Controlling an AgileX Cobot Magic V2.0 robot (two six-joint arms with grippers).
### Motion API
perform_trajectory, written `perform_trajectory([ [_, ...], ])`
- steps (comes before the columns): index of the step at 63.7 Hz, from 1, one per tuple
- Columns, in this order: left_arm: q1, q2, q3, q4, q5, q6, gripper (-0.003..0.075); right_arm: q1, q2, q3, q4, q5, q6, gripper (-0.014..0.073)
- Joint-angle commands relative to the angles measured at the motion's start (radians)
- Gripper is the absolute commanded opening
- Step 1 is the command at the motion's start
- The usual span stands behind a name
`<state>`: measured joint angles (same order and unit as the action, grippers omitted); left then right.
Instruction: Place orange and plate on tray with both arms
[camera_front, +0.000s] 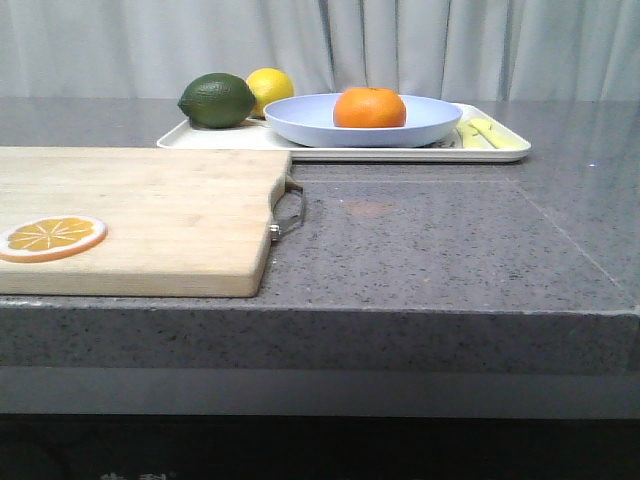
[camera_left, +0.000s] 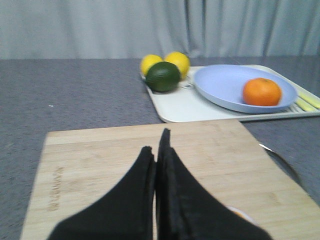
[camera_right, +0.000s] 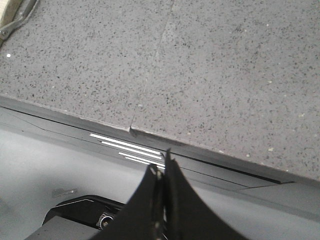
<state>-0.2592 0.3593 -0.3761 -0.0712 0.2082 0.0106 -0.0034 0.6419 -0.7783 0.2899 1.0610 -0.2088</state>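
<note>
The orange (camera_front: 369, 107) (camera_left: 261, 91) rests inside the pale lavender-blue plate (camera_front: 310, 122) (camera_left: 222, 86), which sits on the cream-white tray (camera_front: 400, 152) (camera_left: 186, 106) at the back of the table. My left gripper (camera_left: 156, 142) is shut and empty, hovering over the wooden cutting board (camera_left: 100, 165), well short of the tray. My right gripper (camera_right: 160, 165) is shut and empty, hanging off the table's front edge (camera_right: 150, 134). Neither arm shows in the front view.
A green lime (camera_front: 216, 100) (camera_left: 163, 76) and yellow lemon (camera_front: 270, 88) (camera_left: 178, 61) sit on the tray's left end, pale yellow strips (camera_front: 484, 133) on its right end. The cutting board (camera_front: 140, 220) with metal handle (camera_front: 288, 212) holds an orange slice disc (camera_front: 50, 237).
</note>
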Motion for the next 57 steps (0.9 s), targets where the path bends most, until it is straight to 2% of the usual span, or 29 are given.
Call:
perform_trajectory([
  [1, 0.086, -0.092, 0.077, -0.004, -0.148, -0.011, -0.0018, -0.003, 0.001, -0.024, 0.015, -0.046, -0.009, -0.0068],
  [9, 0.179, -0.227, 0.213, -0.01, -0.197, -0.011, -0.0018, -0.003, 0.001, -0.024, 0.015, -0.046, -0.009, -0.0068],
  [16, 0.215, -0.298, 0.29, -0.026, -0.22, -0.011, -0.0018, -0.003, 0.001, -0.024, 0.015, -0.046, -0.009, -0.0068],
  [33, 0.221, -0.383, 0.383, -0.033, -0.276, -0.011, -0.0018, -0.003, 0.001, -0.024, 0.015, -0.042, -0.009, -0.0068],
  [57, 0.223, -0.384, 0.383, -0.037, -0.244, -0.011, -0.0018, -0.003, 0.001, -0.024, 0.015, -0.033, -0.009, -0.0068],
])
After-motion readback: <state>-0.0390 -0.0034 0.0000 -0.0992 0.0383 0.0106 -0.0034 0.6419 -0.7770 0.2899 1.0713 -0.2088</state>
